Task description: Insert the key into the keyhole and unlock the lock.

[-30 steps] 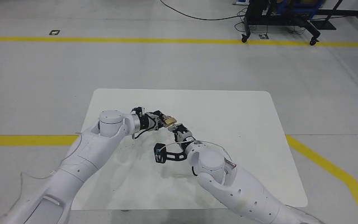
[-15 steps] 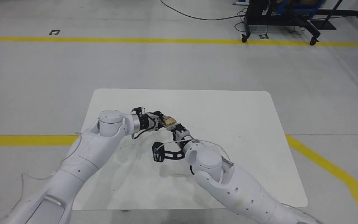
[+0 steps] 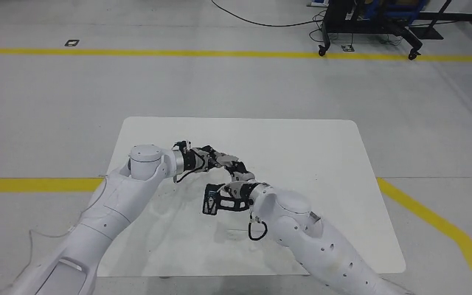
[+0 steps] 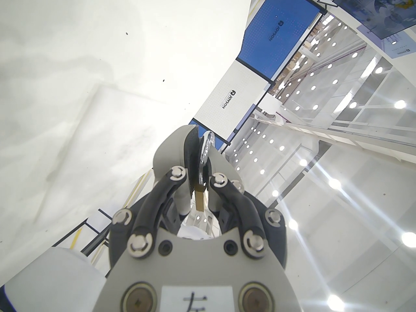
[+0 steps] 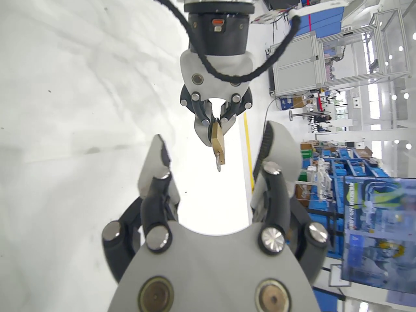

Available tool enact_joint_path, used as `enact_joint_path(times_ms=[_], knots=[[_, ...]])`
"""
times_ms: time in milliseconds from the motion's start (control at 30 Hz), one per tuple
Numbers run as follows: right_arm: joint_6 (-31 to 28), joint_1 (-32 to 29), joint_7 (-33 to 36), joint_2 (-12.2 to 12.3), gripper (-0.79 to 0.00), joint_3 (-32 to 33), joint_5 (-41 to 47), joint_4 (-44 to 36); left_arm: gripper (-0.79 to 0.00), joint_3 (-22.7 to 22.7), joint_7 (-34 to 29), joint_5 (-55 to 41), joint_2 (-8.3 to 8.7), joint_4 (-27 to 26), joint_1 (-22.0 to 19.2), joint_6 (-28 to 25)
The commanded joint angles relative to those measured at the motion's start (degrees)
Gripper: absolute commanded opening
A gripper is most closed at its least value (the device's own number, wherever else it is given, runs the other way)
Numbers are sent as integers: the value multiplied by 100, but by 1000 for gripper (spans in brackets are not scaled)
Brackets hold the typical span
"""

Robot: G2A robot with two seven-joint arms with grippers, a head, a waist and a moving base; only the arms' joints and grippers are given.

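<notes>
**Top view:** Above the white counter [image 3: 317,147], the left end effector [image 3: 218,157] points toward 3 o'clock. The right end effector [image 3: 237,172] sits just off it at 5 o'clock. What lies between the two is too small to make out. Since a second ago the right arm's elbow has swung out toward 3 o'clock, while the left arm has kept its place.

**Left wrist view:** The left end effector's fingers [image 4: 172,154] are drawn together on the brass lock [image 4: 199,200], which is held clear of the counter.

**Right wrist view:** The right end effector's fingers are spread wide apart and grip nothing. It faces the left end effector, which is clamped on one end of the lock. A silver key [image 5: 219,162] protrudes from the lock's free end, touching neither of the parted fingers.
</notes>
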Motion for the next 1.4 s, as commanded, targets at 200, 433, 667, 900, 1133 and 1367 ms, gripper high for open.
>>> enact_joint_path(times_ms=[200,433,667,900,1133,1367], knots=[[-1052,-795,-752,201,-754,1645,2973,-442,-785,-60,-146,112,-22,8,14,-33],[-2055,-1119,-613,324,-785,2212,5259,-30,-785,-140,-590,300,-26,-164,55,-647],[-1747,-745,256,331,-785,1828,6300,321,-785,-155,-1212,610,-16,-326,168,-1373],[-1140,-483,580,333,-785,1755,6973,620,-785,-218,-1392,648,-31,-306,201,-1414],[-912,-377,670,365,-785,1788,7124,747,-785,-255,-1627,520,-60,-280,225,-1270],[-662,-178,617,365,-785,1688,7016,899,-785,-274,-1766,447,-97,-217,197,-1153]])
